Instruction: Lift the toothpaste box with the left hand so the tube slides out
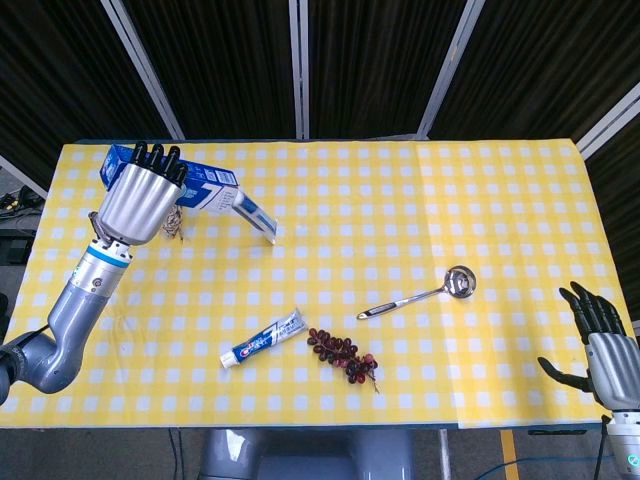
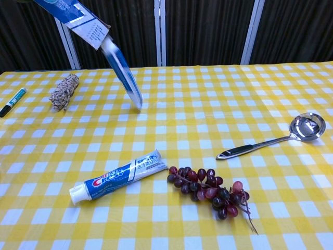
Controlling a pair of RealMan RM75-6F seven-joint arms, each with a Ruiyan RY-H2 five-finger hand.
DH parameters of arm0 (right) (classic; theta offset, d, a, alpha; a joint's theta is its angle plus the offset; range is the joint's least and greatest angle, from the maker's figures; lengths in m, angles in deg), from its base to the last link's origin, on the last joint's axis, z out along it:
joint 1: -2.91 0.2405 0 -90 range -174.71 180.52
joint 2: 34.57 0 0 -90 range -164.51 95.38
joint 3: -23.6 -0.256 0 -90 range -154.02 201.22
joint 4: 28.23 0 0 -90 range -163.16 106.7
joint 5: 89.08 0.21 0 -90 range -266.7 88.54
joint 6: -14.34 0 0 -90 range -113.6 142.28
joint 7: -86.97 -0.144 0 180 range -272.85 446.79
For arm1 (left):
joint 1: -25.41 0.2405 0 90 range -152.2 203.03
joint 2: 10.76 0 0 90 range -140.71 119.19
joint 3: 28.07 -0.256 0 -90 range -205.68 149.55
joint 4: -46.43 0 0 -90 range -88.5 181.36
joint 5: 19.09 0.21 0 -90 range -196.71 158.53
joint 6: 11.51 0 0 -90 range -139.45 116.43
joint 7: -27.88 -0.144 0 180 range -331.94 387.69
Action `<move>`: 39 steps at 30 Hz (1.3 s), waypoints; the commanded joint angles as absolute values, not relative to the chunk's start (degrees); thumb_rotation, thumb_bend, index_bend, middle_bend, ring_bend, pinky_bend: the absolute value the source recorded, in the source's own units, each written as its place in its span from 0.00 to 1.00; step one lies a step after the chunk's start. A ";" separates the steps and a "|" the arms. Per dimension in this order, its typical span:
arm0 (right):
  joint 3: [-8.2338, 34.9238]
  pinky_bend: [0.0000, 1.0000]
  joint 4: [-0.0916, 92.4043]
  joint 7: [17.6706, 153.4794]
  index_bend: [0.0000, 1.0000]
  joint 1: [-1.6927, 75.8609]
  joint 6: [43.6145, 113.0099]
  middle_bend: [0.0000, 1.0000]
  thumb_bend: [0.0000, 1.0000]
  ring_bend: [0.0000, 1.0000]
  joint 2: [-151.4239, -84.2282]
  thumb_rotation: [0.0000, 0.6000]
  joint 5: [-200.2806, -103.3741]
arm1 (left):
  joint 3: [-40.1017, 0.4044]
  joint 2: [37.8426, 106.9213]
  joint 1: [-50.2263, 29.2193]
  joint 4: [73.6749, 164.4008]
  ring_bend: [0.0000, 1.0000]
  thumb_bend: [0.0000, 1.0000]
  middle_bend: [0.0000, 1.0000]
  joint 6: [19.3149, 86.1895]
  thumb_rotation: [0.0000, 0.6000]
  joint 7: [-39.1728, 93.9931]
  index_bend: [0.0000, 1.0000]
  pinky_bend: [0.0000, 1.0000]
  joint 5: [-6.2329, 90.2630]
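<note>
The toothpaste box [image 1: 195, 188] is gripped by the left hand [image 1: 138, 203], raised and tilted over the worktop's [image 1: 500, 190] far-left corner; a tube [image 2: 123, 73] is seen sliding out. The right hand [image 1: 606, 345] is held empty, fingers spread. Twine roll [image 2: 64, 91], marker [image 2: 12, 101], second toothpaste tube [image 2: 118, 175], grapes [image 2: 210, 191], ladle [image 2: 278, 136] are noted below.

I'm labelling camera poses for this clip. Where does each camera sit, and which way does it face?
Head view: high above the near table edge, looking steeply down; shows the left hand gripping the toothpaste box, and the right hand open at bottom right.
Chest view: low at the near edge, looking across the table toward the dark curtain; no hand visible.
Shared: the box, the sliding tube, the second toothpaste tube, grapes, ladle.
</note>
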State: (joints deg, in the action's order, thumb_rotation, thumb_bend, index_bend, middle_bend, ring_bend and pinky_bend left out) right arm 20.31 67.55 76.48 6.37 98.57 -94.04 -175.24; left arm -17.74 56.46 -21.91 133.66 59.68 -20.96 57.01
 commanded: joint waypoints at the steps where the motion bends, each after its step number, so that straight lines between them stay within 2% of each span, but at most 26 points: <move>1: 20.31 0.00 67.56 76.52 0.00 6.38 98.53 0.00 0.08 0.00 -94.06 1.00 -175.18 | -18.02 56.18 -21.96 133.18 0.29 0.31 0.27 59.77 1.00 -21.05 0.39 0.32 58.40; 16: 20.32 0.00 67.58 76.59 0.00 6.43 98.39 0.00 0.09 0.00 -94.09 1.00 -175.19 | -17.06 56.38 -20.81 135.96 0.29 0.31 0.27 60.83 1.00 -17.77 0.39 0.32 59.82; 25: 20.39 0.00 67.73 76.91 0.00 6.43 98.34 0.00 0.08 0.00 -94.11 1.00 -175.26 | -16.77 61.35 -18.95 142.13 0.28 0.31 0.26 57.90 1.00 -10.33 0.38 0.32 52.19; 28: 20.37 0.00 67.74 76.94 0.00 6.43 98.32 0.00 0.08 0.00 -94.11 1.00 -175.19 | -16.62 63.66 -18.55 143.33 0.23 0.29 0.21 57.08 1.00 -8.62 0.34 0.28 49.30; 30: 20.35 0.00 67.70 76.93 0.00 6.44 98.21 0.00 0.08 0.00 -94.07 1.00 -175.05 | -16.51 65.79 -18.23 144.55 0.16 0.27 0.13 55.92 1.00 -7.22 0.26 0.20 45.84; 32: 20.33 0.00 67.72 76.91 0.00 6.44 98.16 0.00 0.08 0.00 -94.02 1.00 -174.95 | -16.59 66.79 -18.25 145.07 0.05 0.22 0.03 55.06 1.00 -7.44 0.13 0.10 43.56; 33: 20.32 0.00 67.74 76.88 0.00 6.42 98.15 0.00 0.08 0.00 -93.97 1.00 -174.88 | -16.89 67.19 -18.38 145.30 0.03 0.21 0.01 54.31 1.00 -8.30 0.10 0.06 42.06; 35: 20.30 0.00 67.78 76.81 0.00 6.35 98.15 0.00 0.08 0.00 -93.86 1.00 -174.71 | -17.48 67.48 -18.67 145.71 0.00 0.17 0.00 53.15 1.00 -10.08 0.04 0.00 39.58; 39: 20.20 0.00 67.87 76.95 0.00 6.36 98.04 0.00 0.08 0.00 -93.77 1.00 -174.39 | -17.99 67.91 -17.99 146.52 0.00 0.16 0.00 53.63 1.00 -10.37 0.02 0.00 37.41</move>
